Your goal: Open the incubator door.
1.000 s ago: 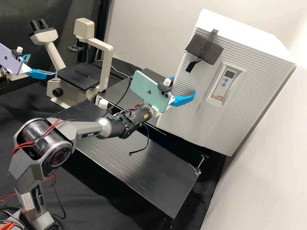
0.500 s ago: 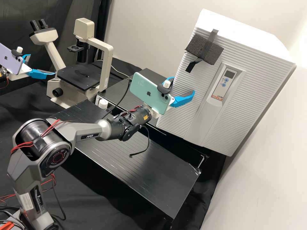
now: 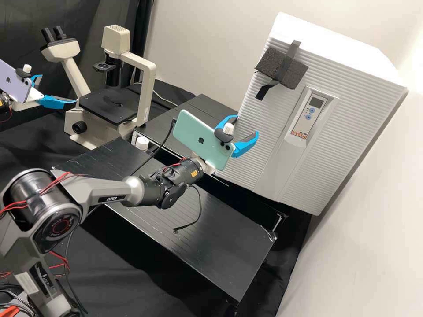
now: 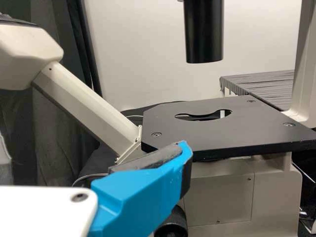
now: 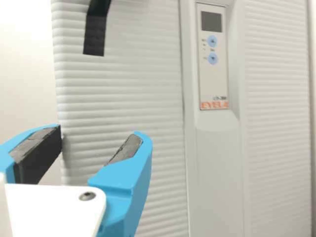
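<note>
The white ribbed incubator stands at the right of the high view with its door closed. My right gripper is in front of the door's left part, fingers spread and holding nothing. In the right wrist view, the open right gripper faces the ribbed door front near its side edge. By the microscope, at the high view's left, is my left gripper, its fingers apart. One blue finger of the left gripper appears in the left wrist view, before the microscope.
A cream microscope with a black stage stands behind the left gripper. Dark foam is taped to the incubator front. A black bench shelf lies under the right arm; a cable hangs from that arm.
The right arm has drawn back towards the lower left of the high view, its gripper moving with it. The left gripper and the incubator have kept still.
</note>
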`<state>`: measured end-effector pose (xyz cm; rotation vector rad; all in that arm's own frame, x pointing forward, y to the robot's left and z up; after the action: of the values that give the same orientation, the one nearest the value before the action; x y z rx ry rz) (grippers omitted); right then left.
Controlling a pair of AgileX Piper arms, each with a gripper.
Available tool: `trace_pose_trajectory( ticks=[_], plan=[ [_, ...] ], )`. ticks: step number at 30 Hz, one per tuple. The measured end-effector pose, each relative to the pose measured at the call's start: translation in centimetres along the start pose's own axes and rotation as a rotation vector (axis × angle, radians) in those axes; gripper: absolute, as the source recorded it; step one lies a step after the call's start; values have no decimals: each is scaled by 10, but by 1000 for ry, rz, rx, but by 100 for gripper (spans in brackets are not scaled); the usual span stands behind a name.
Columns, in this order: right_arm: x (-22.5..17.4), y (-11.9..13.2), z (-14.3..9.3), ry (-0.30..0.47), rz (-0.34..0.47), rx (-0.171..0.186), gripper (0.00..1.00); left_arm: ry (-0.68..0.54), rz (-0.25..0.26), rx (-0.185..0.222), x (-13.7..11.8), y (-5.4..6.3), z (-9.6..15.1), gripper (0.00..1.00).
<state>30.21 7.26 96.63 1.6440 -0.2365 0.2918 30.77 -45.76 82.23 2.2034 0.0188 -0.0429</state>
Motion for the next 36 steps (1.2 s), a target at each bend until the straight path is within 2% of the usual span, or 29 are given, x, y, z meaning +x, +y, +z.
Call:
trace_pose_trajectory(
  ticks=[4,5,8,15,18,19,20,22,24,26,31,35,36],
  plan=[
    [-2,0,1,-5,5,8,0,0,0,0,0,0,0,100],
    [-3,0,1,-4,4,8,100,0,0,0,0,0,0,100],
    [-7,0,-3,-1,4,5,100,0,0,0,0,0,0,100],
    [-13,-4,-33,54,4,-58,100,0,0,0,0,0,0,100],
    [-11,-4,-44,55,12,-65,100,0,0,0,0,0,0,100],
    [-9,-4,-47,48,16,-73,100,0,0,0,0,0,0,100],
    [-8,-4,-49,32,18,-63,100,0,0,0,0,0,0,100],
    [-3,-5,-55,7,24,-64,100,0,0,0,0,0,0,100],
    [4,-6,-61,-19,31,-88,100,0,0,0,0,0,0,100],
    [10,-8,-63,-56,43,-89,100,0,0,0,0,0,0,100],
    [23,-16,-67,-136,42,-124,100,0,0,0,0,0,0,100],
    [28,-21,-74,-158,31,-164,100,0,0,0,0,0,0,100],
    [28,-22,-75,-162,30,-164,100,0,0,0,0,0,0,100]
  ],
)
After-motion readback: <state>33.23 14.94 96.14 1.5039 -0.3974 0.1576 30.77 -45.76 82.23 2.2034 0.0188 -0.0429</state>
